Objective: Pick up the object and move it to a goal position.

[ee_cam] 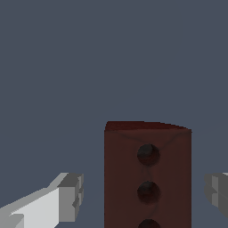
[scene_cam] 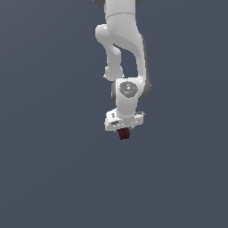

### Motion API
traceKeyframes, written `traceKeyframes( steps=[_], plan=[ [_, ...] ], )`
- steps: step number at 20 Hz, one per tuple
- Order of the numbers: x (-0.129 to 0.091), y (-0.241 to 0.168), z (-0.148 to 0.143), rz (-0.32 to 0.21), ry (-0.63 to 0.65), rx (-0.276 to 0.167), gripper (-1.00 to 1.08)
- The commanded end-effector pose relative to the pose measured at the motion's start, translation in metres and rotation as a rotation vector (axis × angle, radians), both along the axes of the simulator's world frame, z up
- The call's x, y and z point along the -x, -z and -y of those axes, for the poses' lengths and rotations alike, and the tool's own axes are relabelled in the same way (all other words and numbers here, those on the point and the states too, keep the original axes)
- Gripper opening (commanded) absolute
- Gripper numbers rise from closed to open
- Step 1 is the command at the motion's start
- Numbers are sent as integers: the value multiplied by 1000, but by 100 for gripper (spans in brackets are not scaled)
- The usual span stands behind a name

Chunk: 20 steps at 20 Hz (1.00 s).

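Observation:
The dark red-brown brick (scene_cam: 124,135) sits directly under the white gripper head in the exterior view. In the wrist view the brick (ee_cam: 120,178) is large and close, with a row of round holes along its face. My gripper (ee_cam: 142,193) is open and straddles it. One grey fingertip (ee_cam: 71,196) stands on one side and the other fingertip (ee_cam: 218,191) on the other, each with a visible gap to the brick. In the exterior view the gripper (scene_cam: 124,132) points down and its fingers are mostly hidden by the head and the brick.
A plain dark blue-grey surface (scene_cam: 53,178) fills both views. The white arm (scene_cam: 122,44) comes down from the top of the exterior view. No goal marker or other object shows.

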<state>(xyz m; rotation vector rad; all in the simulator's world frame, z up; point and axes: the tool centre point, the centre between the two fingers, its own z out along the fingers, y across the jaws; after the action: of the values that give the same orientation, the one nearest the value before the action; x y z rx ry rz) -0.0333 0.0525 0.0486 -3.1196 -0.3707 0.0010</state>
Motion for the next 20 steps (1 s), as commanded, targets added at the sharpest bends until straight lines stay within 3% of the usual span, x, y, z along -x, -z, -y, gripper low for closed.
traceKeyframes(
  steps=[1,7,8,20],
  plan=[
    [0,12,0,0,-1,0,100],
    [-1,22,0,0,-1,0,100],
    [-1,22,0,0,-1,0,-100],
    [0,20,1,0,-1,0,-100]
  ],
)
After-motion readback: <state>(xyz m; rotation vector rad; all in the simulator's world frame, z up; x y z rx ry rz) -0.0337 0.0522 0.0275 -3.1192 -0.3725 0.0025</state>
